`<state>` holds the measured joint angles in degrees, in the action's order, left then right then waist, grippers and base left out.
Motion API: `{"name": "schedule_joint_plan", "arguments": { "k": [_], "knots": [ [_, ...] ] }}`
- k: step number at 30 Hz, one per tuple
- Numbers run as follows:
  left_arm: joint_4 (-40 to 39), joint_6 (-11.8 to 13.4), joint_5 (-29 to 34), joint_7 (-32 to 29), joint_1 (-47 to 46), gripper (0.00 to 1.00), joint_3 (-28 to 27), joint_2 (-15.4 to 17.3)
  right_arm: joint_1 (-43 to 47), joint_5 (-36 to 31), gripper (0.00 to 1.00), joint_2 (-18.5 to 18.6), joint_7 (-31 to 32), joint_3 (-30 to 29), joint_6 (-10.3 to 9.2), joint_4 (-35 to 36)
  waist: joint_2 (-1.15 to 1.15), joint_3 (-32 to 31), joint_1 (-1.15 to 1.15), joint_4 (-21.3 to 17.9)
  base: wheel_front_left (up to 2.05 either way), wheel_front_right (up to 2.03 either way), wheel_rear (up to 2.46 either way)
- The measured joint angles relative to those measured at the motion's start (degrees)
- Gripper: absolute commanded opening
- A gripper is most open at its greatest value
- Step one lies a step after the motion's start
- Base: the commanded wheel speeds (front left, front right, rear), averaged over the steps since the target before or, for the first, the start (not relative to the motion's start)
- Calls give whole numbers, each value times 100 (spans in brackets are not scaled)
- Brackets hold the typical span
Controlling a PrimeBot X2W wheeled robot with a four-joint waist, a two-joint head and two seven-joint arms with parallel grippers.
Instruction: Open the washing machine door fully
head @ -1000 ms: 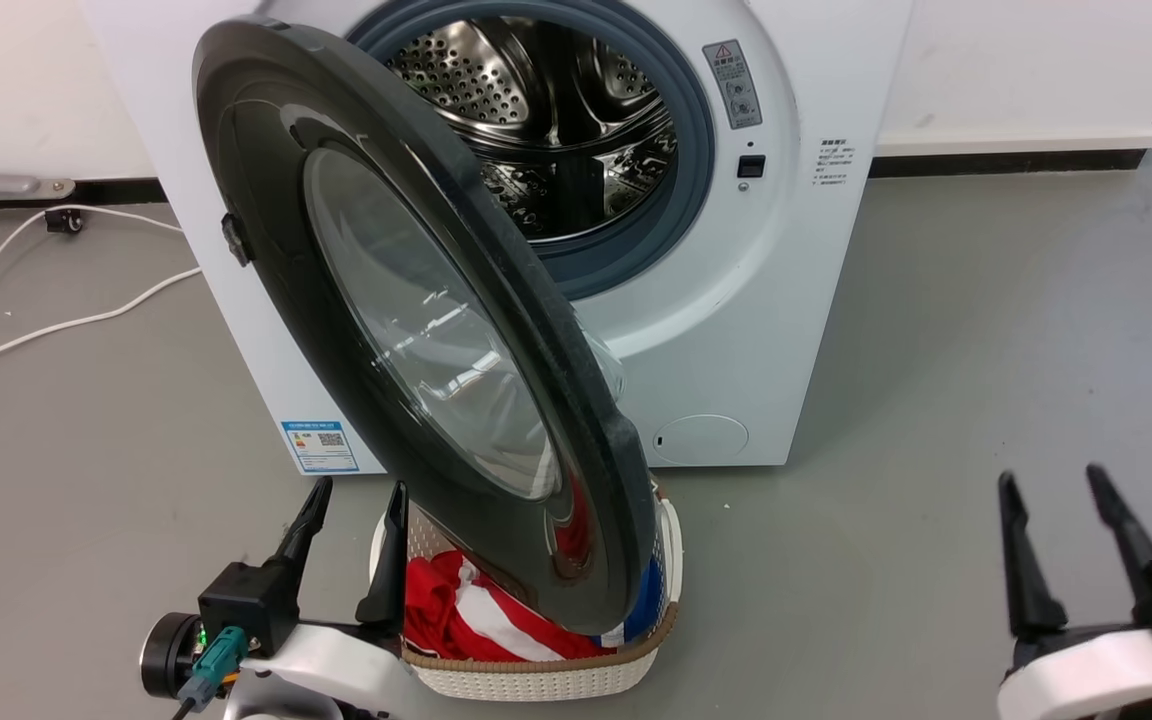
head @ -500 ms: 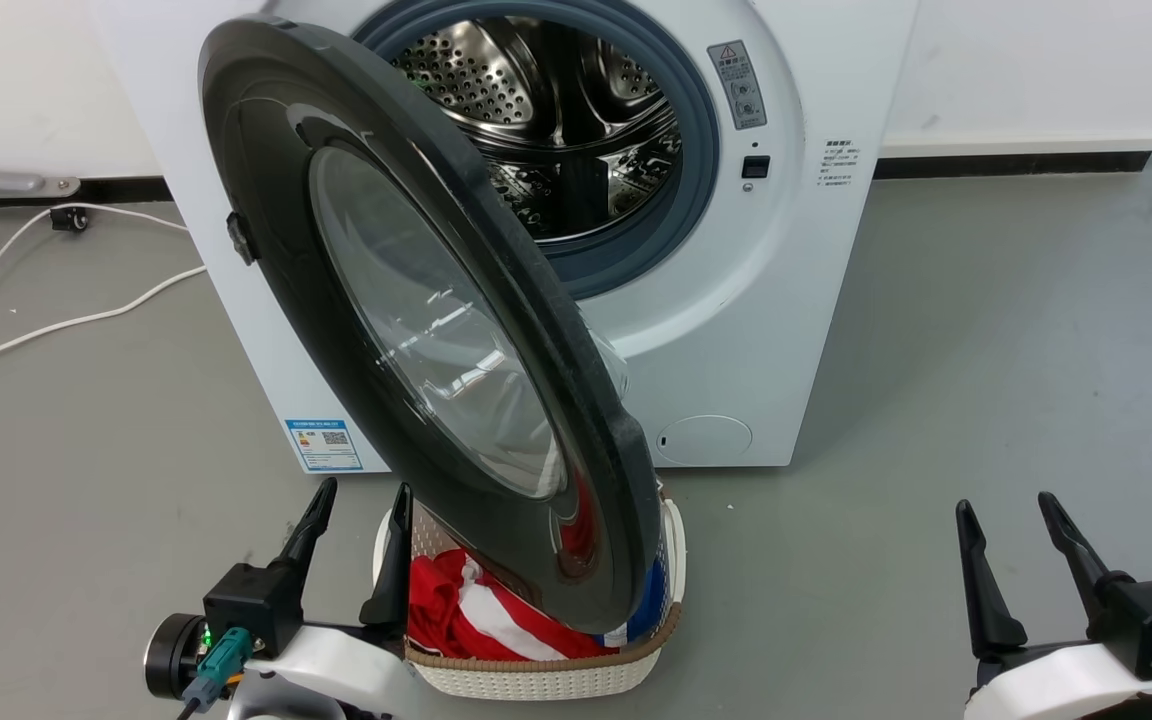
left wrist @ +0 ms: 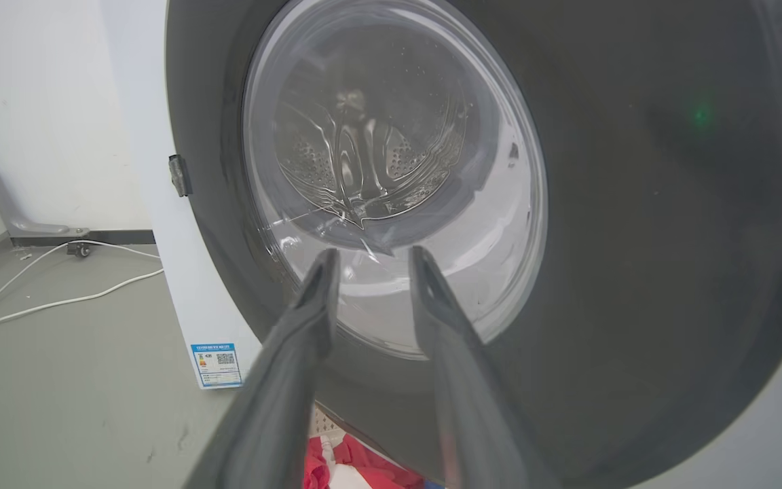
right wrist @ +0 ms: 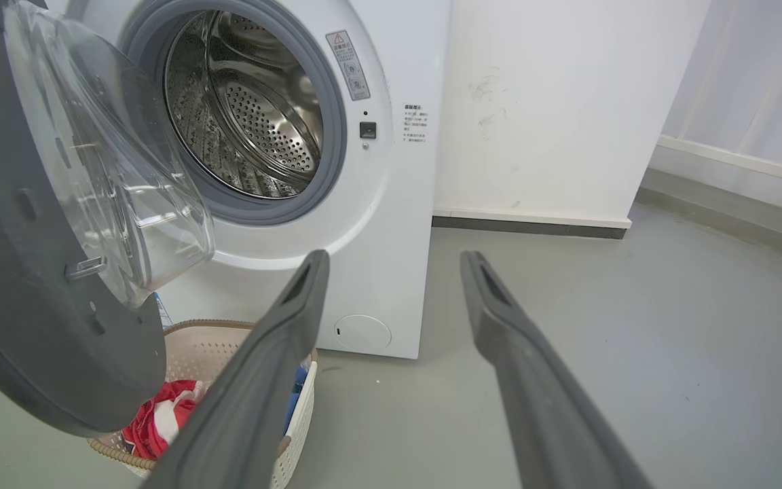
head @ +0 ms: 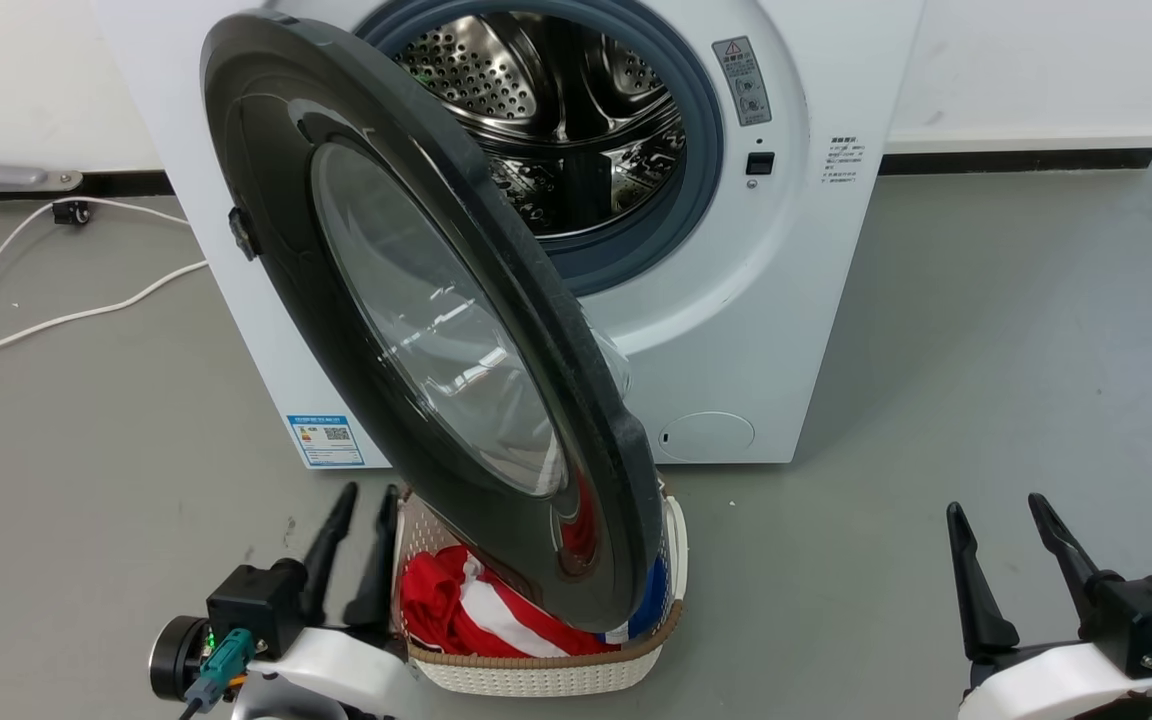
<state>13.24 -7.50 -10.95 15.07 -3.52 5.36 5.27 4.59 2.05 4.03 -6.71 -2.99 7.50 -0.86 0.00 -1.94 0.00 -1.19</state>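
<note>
Grey floor (head: 986,330) fronts the big white front-loading washing machine (head: 736,330), its glossy black round glass-windowed door (head: 416,330) swung partly out, with the left gripper (head: 366,500) and right gripper (head: 996,505) low before the machine, fingers parted and pointing toward it.

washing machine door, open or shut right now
Open: the washing machine door is swung out over the laundry basket, leaving the drum exposed.

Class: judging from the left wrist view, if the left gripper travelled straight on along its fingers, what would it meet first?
Most likely the washing machine door: the left gripper points at the lower part of its clear window, with nothing between. The gap is hard to judge.
</note>
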Motion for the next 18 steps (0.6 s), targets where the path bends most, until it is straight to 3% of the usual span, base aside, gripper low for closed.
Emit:
{"name": "schedule_joint_plan", "arguments": {
  "k": [7, 18],
  "knots": [
    [-93, 0, -86, -1, -35, 0, 23, 4, 1, 1, 100, -11, 2, 1, 0, -1, 0, 11, 0, 12, 0, 0, 0],
    [-1585, 254, 177, 0, -1017, 0, 121, -89, 2, 3, 100, -40, 54, -58, 0, 27, 0, -6, 0, 111, 0, 0, 0]
  ]
}}
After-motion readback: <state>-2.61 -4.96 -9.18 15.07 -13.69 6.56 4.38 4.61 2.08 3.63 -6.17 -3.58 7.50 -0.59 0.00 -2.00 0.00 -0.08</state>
